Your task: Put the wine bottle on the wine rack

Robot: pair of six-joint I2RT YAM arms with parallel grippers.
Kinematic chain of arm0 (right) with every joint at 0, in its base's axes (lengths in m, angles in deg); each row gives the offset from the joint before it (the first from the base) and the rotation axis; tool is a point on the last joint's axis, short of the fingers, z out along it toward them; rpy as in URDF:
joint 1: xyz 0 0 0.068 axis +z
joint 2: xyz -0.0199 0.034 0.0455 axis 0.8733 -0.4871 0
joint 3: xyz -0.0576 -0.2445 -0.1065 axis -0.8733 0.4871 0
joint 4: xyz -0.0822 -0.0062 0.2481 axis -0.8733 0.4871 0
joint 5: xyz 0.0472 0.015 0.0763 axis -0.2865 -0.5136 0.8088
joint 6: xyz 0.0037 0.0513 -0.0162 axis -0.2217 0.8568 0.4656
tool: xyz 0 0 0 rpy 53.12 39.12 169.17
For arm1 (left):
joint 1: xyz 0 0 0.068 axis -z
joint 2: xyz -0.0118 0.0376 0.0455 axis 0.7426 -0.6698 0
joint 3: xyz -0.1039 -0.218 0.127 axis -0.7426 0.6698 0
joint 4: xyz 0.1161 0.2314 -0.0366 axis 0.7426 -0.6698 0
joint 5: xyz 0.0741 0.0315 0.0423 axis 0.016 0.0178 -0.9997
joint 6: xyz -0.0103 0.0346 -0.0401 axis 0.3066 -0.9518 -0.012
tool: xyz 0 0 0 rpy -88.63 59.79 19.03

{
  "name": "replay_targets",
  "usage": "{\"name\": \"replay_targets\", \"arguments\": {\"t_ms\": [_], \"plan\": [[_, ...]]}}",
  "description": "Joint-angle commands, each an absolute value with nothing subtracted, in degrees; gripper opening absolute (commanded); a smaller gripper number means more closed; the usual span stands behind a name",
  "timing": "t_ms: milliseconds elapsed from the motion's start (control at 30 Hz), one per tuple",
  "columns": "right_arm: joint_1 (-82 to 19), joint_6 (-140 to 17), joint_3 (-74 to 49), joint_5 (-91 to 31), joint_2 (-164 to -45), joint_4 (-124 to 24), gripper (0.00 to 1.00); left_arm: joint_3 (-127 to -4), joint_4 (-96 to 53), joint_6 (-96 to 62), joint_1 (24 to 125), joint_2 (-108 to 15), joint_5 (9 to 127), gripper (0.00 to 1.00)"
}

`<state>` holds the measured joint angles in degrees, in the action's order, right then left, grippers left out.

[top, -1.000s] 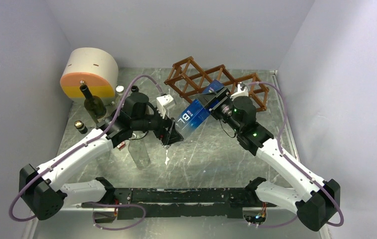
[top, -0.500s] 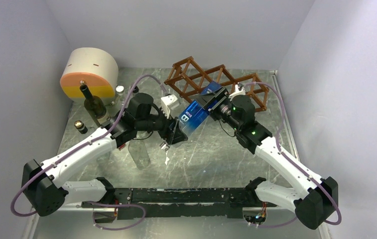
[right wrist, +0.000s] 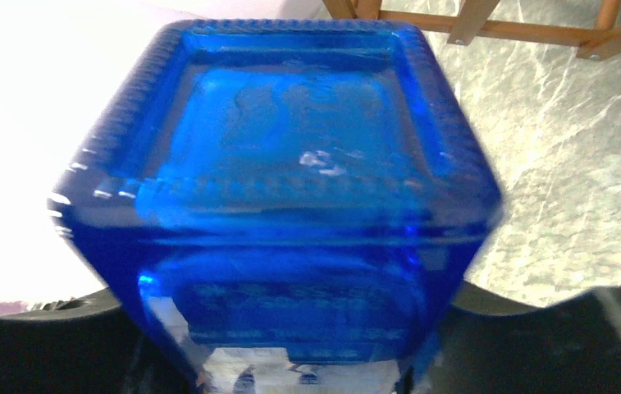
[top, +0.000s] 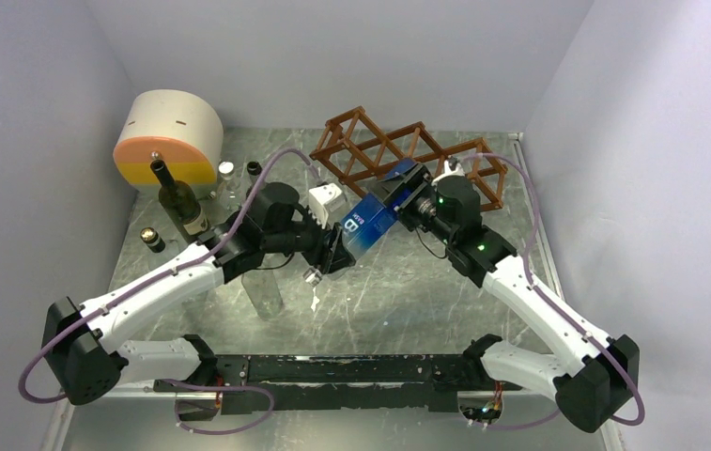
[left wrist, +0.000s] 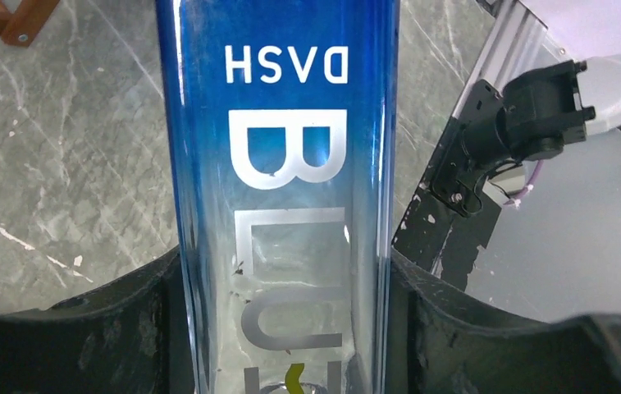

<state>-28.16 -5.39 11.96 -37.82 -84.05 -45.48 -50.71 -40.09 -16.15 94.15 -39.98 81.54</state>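
Observation:
The wine bottle (top: 370, 218) is a square glass bottle, deep blue at its base and fading to clear, with white "DASH BLU" lettering. It is held tilted above the table between both arms. My left gripper (top: 332, 250) is shut on its clear part; in the left wrist view the bottle (left wrist: 278, 164) fills the gap between the black fingers (left wrist: 85, 328). My right gripper (top: 409, 200) is opening around the blue base end, which faces the camera in the right wrist view (right wrist: 290, 164). The reddish-brown lattice wine rack (top: 379, 148) stands just behind the bottle.
A dark green bottle (top: 179, 199) stands at the left in front of a beige-and-orange cylinder (top: 168, 136). A clear bottle (top: 263, 292) lies under my left arm. A small dark bottle (top: 152, 240) and two caps (top: 226, 169) lie nearby. The walls enclose the table.
Both arms have kept the bottle about where it was. My left arm has hardly moved. My left gripper has closed on the bottle, and my right gripper is opening.

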Motion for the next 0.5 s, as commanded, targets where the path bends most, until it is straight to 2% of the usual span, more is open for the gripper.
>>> {"name": "replay_targets", "arguments": {"t_ms": [0,167,467], "plan": [[-27.77,-9.92,6.98,-41.13,-81.94,-39.66,0.82,-52.72,-39.60,-13.64,93.93,-39.15,70.48,0.07],[-27.92,-14.22,6.03,-48.16,-79.28,-30.83,0.89,-54.17,-44.84,-10.51,93.92,-37.51,63.60,0.07],[-27.95,-16.30,3.24,-52.18,-72.46,-24.18,0.87,-56.59,-53.29,-8.57,93.92,-37.43,60.98,0.07]]}}
